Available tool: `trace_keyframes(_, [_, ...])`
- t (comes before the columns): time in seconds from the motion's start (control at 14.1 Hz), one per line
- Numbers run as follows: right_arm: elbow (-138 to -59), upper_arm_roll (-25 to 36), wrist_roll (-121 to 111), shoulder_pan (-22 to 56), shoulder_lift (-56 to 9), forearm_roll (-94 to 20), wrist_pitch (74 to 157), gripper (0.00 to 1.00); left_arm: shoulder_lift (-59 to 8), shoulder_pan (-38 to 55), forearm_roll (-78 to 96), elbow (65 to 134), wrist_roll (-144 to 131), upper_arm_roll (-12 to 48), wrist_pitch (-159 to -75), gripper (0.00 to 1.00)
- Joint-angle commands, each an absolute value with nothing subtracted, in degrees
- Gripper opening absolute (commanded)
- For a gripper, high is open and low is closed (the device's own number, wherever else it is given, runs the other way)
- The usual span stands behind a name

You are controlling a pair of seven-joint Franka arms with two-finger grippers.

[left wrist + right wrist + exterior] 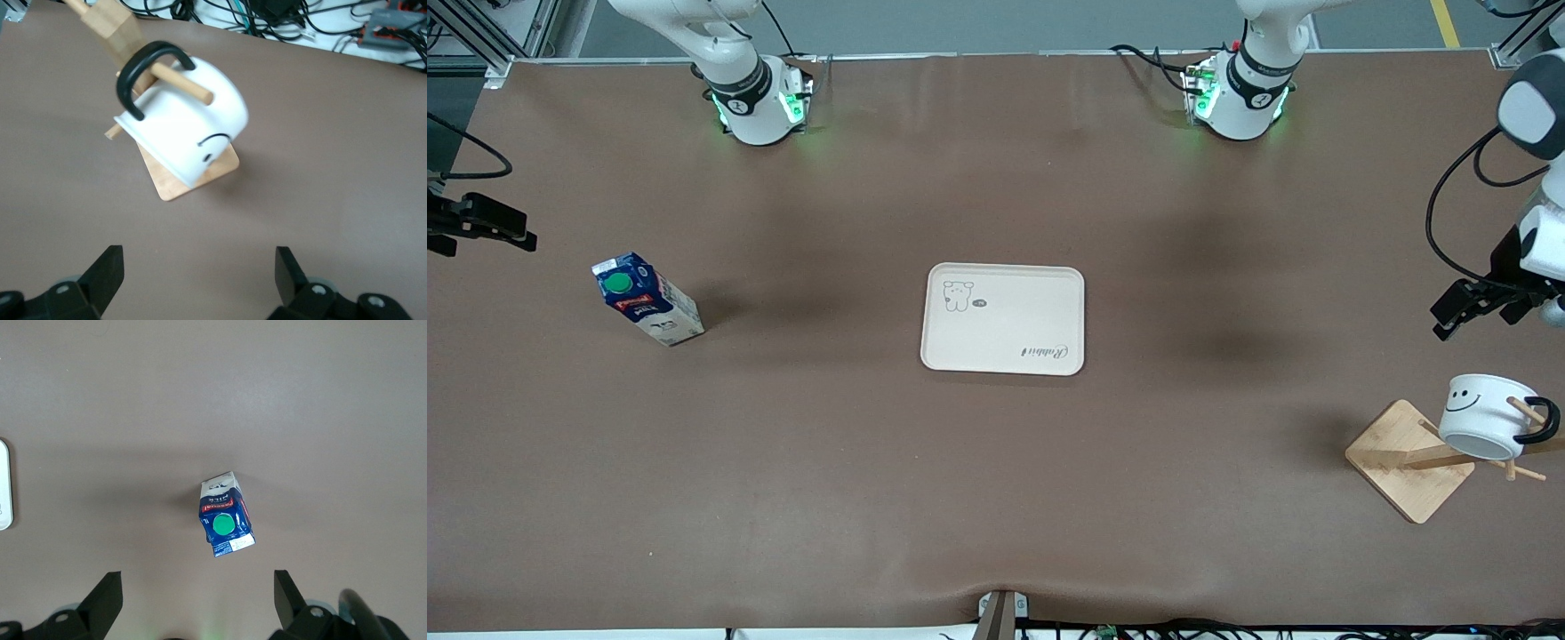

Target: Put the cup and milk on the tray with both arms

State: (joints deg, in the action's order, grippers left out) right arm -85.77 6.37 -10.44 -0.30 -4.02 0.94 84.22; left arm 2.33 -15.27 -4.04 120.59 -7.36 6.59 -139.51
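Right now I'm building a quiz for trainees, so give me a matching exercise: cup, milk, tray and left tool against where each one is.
Things:
1. cup
2. milk
3. tray
4. left tool

Places:
A. flat mid-table, nothing on it
B. hung by its handle on a wooden rack peg
C. open, above the table near the rack
D. upright at the right arm's end of the table

Pairs: 1-B, 2-D, 3-A, 4-C
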Motion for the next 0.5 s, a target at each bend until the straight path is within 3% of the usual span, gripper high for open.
trace_keyframes(0.0, [-84.3,6.0,-10.5,-0.8,-4.8,1.5,83.3,1.00,4.2,-17.6,-2.0,125.1,-7.0,7.1,-144.6,1.00])
trace_keyframes(0.43, [-84.3,5.9,-10.5,-0.7,-5.6,1.2,83.9,1.00,1.4,-19.6,4.5,126.0,-4.1,7.1,-150.8,1.00])
